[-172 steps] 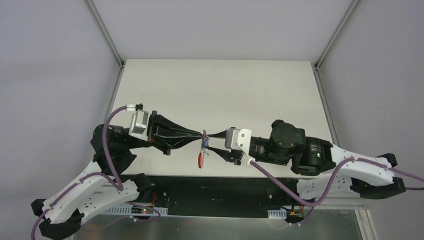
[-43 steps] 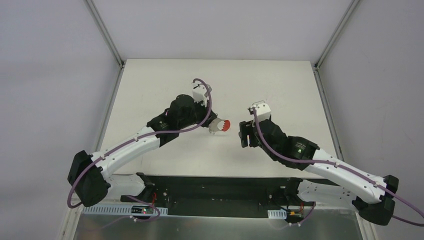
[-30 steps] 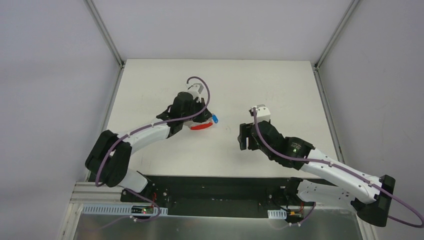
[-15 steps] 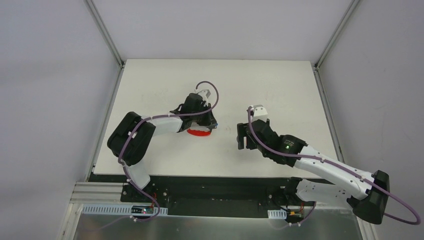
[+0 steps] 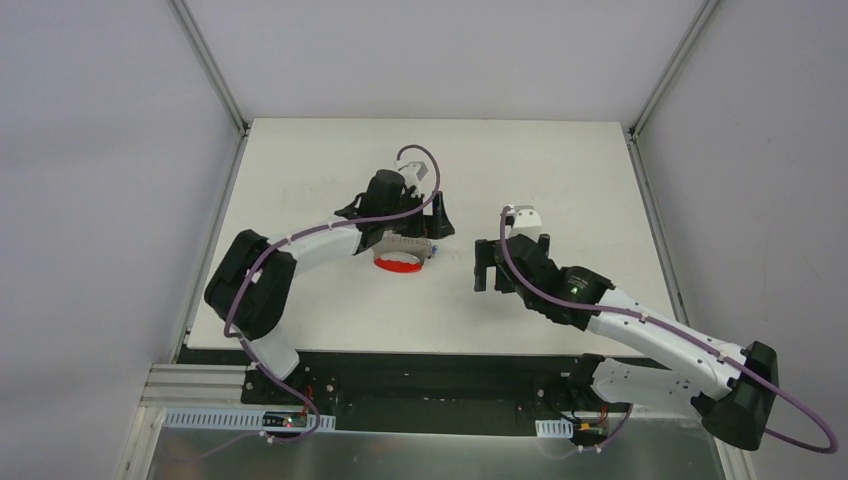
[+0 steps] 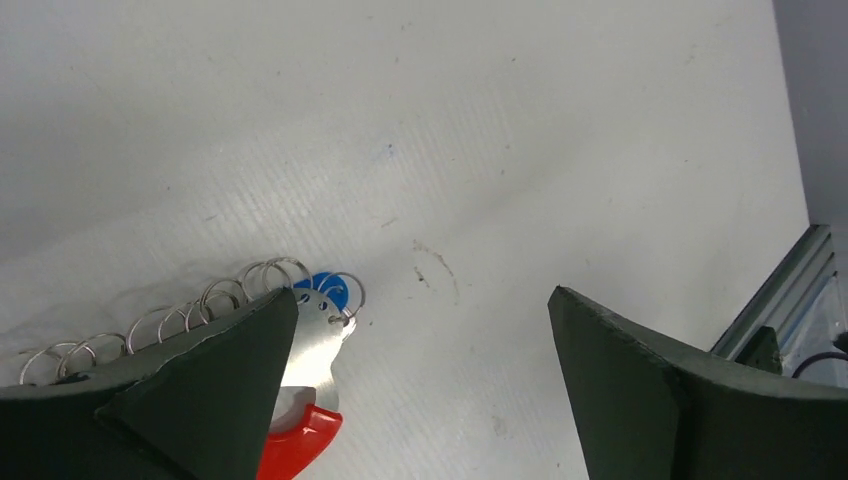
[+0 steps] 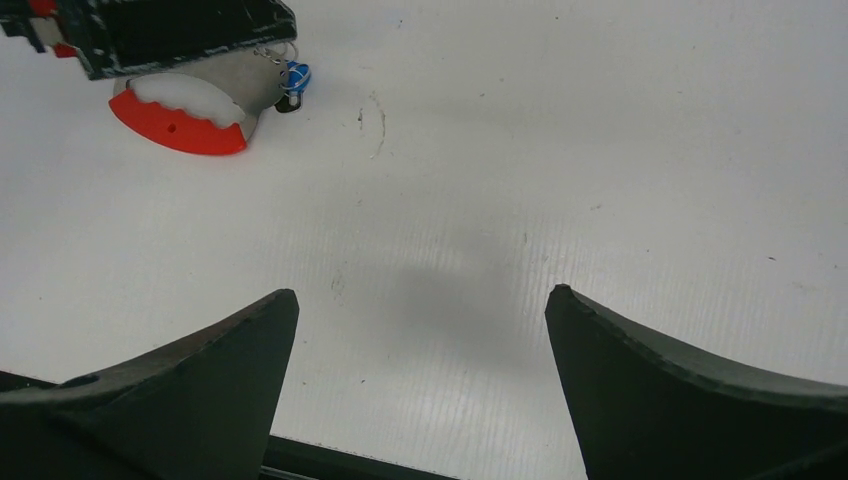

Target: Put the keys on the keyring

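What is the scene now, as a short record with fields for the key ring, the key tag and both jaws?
key ring: flat on the table, red strip with silver rings
blue key tag: at the end of the rings
left jaws: open, above the key ring, empty
right jaws: open, empty, off to one side

Fixed overhead view from above and behind the arm bases, looking down on the whole white rectangular table [image 5: 560, 170]; the red curved plastic strip [image 5: 398, 265] shows small near its middle. The left wrist view sits close over the strip [image 6: 300, 440], at lower left of frame. The right wrist view faces the strip [image 7: 180, 125] from farther off, at upper left. All three views share the strip.
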Controlling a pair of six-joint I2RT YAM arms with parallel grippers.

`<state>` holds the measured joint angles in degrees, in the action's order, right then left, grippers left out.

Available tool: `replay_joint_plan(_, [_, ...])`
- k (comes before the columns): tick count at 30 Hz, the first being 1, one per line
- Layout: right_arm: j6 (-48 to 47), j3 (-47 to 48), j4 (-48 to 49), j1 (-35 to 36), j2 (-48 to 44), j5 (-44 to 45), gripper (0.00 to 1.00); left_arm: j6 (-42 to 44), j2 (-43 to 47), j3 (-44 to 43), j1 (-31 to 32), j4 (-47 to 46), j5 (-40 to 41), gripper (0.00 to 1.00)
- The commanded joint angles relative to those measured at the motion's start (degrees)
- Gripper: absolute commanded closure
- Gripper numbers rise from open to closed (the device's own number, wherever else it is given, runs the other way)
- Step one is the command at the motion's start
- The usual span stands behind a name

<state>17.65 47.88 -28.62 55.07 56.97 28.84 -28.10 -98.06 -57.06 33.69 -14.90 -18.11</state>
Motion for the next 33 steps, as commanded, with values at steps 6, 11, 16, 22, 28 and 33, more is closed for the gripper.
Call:
replay_joint_plan(6, [4.3, 9.2, -2.4, -0.4, 3.4, 11.8, 0.01, 8.4, 14.6, -8.7, 0.1, 18.6, 6.5, 0.01])
replay_joint_plan(11, [5.1, 11.4, -2.7, -0.4, 3.7, 19.7, 0.01, 9.8, 21.5, -7.5, 0.1, 23.5, 13.9, 0.01])
replay_joint_plan(16, [4.7, 13.2, -2.5, -0.4, 5.3, 24.5, 0.01, 10.7, 27.5, -7.0, 0.1, 26.7, 17.7, 0.01])
replay_joint_plan(22, [3.4, 15.2, -2.6, -0.3, 6.4, 29.0, 0.01, 12.8, 35.1, -5.0, 0.1, 28.0, 22.2, 0.01])
replay_joint_plan(28, [1.1, 15.4, -2.7, -0.4, 4.7, 27.5, 0.01, 15.1, 39.5, -3.8, 0.1, 29.4, 22.0, 0.01])
replay_joint_plan(33, [3.8, 17.5, -5.6, -0.3, 6.1, 29.5, 0.01, 16.4, 40.9, -3.4, 0.1, 30.8, 22.0, 0.01])
